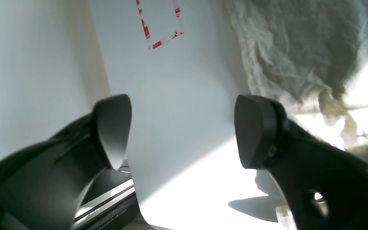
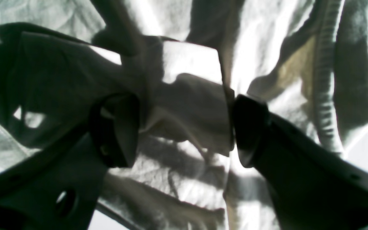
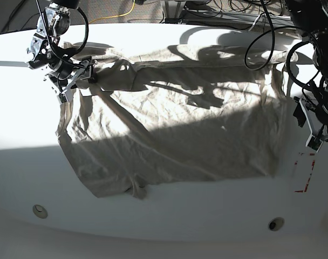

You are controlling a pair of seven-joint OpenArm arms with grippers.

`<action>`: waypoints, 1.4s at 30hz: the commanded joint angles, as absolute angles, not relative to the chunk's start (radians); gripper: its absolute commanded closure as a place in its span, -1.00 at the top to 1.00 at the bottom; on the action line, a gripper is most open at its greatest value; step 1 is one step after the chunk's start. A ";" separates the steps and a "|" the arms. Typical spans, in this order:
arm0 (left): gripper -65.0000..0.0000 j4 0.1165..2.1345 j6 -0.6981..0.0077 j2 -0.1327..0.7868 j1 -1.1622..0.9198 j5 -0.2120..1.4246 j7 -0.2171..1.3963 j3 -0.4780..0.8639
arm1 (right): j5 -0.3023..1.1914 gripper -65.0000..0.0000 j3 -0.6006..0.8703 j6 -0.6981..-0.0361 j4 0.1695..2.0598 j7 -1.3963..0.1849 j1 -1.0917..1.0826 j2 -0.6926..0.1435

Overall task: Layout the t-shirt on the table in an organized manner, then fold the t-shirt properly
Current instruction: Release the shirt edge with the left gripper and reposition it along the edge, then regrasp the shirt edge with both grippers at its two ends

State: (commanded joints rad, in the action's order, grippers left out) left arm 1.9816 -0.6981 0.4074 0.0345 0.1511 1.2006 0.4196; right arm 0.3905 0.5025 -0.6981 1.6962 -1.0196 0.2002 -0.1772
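Beige cotton, wrinkled and partly sunlit, is what we see spread over the white tabletop (image 3: 229, 205): the t-shirt (image 3: 196, 135) covers its middle, with a long folded strip along the edge nearest the robot. In the base view, our left gripper (image 3: 311, 125) hangs beside the cloth, near the red dashed rectangle mark (image 3: 312, 175). Its fingers (image 1: 113, 127) stand wide apart, and the left wrist view shows bare tabletop between them. Our right gripper (image 2: 187, 131) is at the opposite side, over a bunched part of the t-shirt. Its fingers are spread too, with creased fabric showing between them; we cannot tell whether they touch it. Two round holes (image 3: 276, 224) (image 3: 40, 211) show in the tabletop.
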 joint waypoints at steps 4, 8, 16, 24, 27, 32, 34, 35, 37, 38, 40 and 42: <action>0.43 1.982 -0.698 0.407 0.012 0.151 1.201 0.420 | 0.390 -0.53 0.503 -0.698 1.702 -1.020 0.202 -0.177; 0.43 1.982 -0.698 0.407 0.005 0.151 1.201 0.420 | 0.390 -0.60 0.503 -0.698 1.741 -1.020 0.208 -0.176; 0.43 1.982 -0.698 0.407 -0.008 0.154 1.199 0.420 | 0.390 -0.19 0.504 -0.698 1.799 -1.020 0.219 -0.176; 0.43 1.982 -0.698 0.407 -0.008 0.154 1.199 0.420 | 0.390 0.05 0.504 -0.698 1.799 -1.020 0.220 -0.176; 0.43 1.982 -0.698 0.407 -0.008 0.154 1.199 0.420 | 0.390 0.00 0.504 -0.698 1.797 -1.020 0.220 -0.176; 0.43 1.982 -0.698 0.407 -0.008 0.154 1.199 0.420 | 0.387 -0.50 0.504 -0.698 1.796 -1.020 0.220 -0.163; 0.43 1.982 -0.698 0.407 -0.008 0.154 1.199 0.418 | 0.381 -0.80 0.504 -0.698 1.796 -1.020 0.217 -0.156; 0.43 1.982 -0.698 0.407 -0.008 0.154 1.199 0.418 | 0.381 -0.89 0.504 -0.698 1.796 -1.020 0.217 -0.156; 0.43 1.982 -0.698 0.407 -0.008 0.154 1.199 0.417 | 0.381 -1.00 0.504 -0.698 1.796 -1.020 0.216 -0.154; 0.43 1.982 -0.698 0.406 -0.008 0.154 1.199 0.415 | 0.383 -1.00 0.504 -0.698 1.796 -1.020 0.216 -0.154; 0.43 1.982 -0.698 0.406 -0.008 0.154 1.199 0.415 | 0.384 -0.98 0.504 -0.698 1.801 -1.020 0.217 -0.150; 0.43 1.982 -0.698 0.406 -0.008 0.154 1.199 0.414 | 0.390 -0.99 0.504 -0.698 1.807 -1.021 0.220 -0.150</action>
